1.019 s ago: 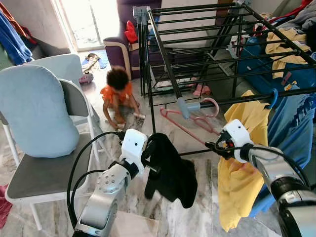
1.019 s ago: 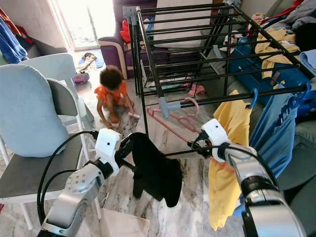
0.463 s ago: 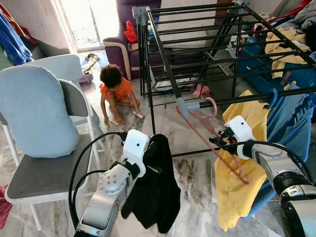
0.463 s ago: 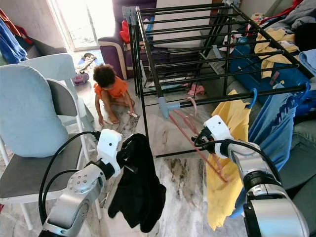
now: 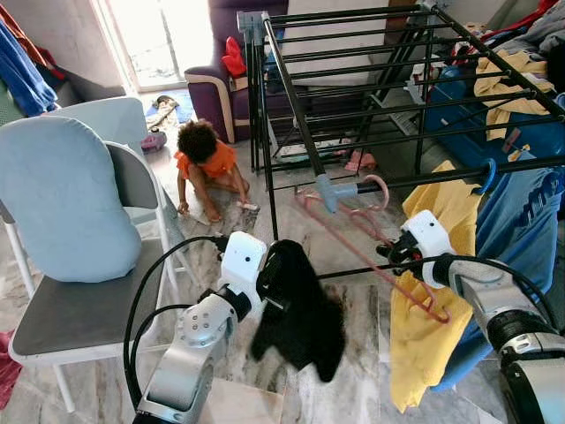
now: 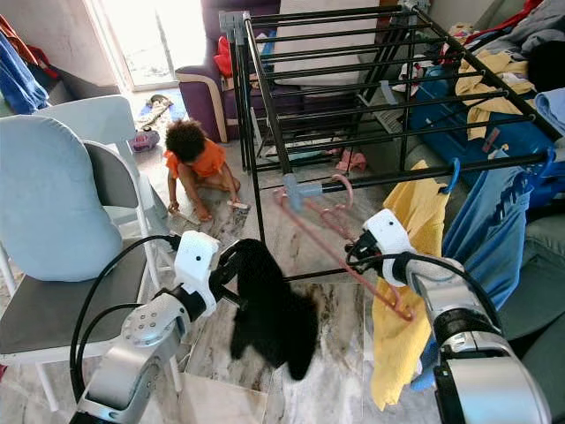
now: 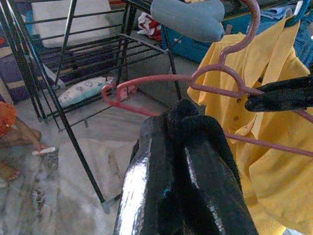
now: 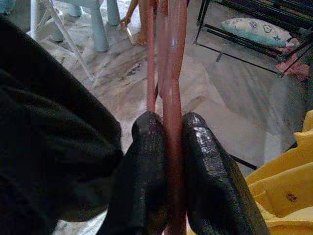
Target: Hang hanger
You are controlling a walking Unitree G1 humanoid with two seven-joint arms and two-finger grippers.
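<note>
Nearest: my left hand (image 5: 272, 284) is clamping a black garment (image 5: 305, 314). Beyond: my right hand (image 8: 166, 147) is pinching the pink hanger (image 5: 371, 256), its long axis slanting up-left, hook over the drying rack's front rail (image 5: 459, 174).

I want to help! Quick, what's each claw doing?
Left claw: shut on the black garment.
Right claw: shut on the pink hanger.
</note>
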